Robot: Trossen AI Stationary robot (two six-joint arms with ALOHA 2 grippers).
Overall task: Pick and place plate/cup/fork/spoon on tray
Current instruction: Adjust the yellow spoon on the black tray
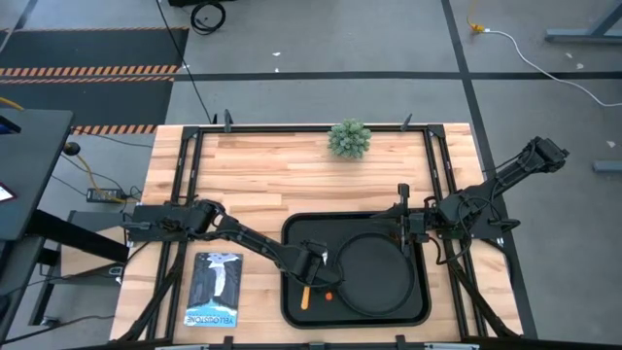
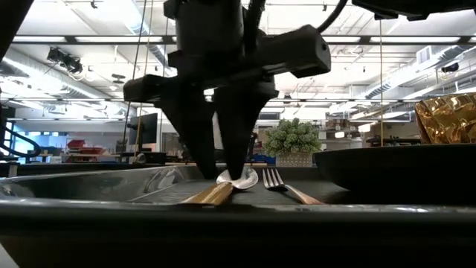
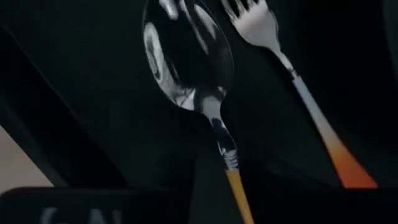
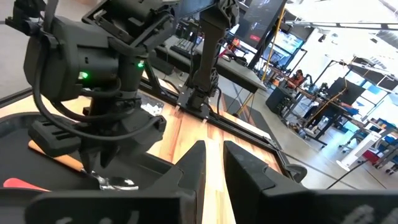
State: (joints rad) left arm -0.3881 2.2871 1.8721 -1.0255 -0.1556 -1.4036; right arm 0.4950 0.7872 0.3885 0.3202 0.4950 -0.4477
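The black tray [image 1: 301, 238] lies at the table's near middle, and the round black plate [image 1: 374, 277] rests on its right half. On the tray's left half the spoon [image 3: 193, 68] and the fork [image 3: 292, 81] lie flat, side by side. My left gripper [image 2: 221, 175] points down over the spoon, open, with one finger on each side of the spoon's neck. The amber cup [image 2: 446, 119] shows above the plate's rim in the low view. My right gripper [image 4: 214, 168] hangs level over the tray's far right edge, with a narrow gap between its fingers and nothing in it. My left gripper comes from above with its fingertips [image 2: 236, 176] down at the spoon's neck [image 3: 217, 134], lying across the spoon. I cannot tell whether they touch it. The spoon lies flat on the tray floor, bowl and handle both down.
A small green potted plant [image 1: 350, 138] stands at the table's far edge. A dark booklet [image 1: 214, 290] lies on the wood to the left of the tray. Bare wood shows between the plant and the tray.
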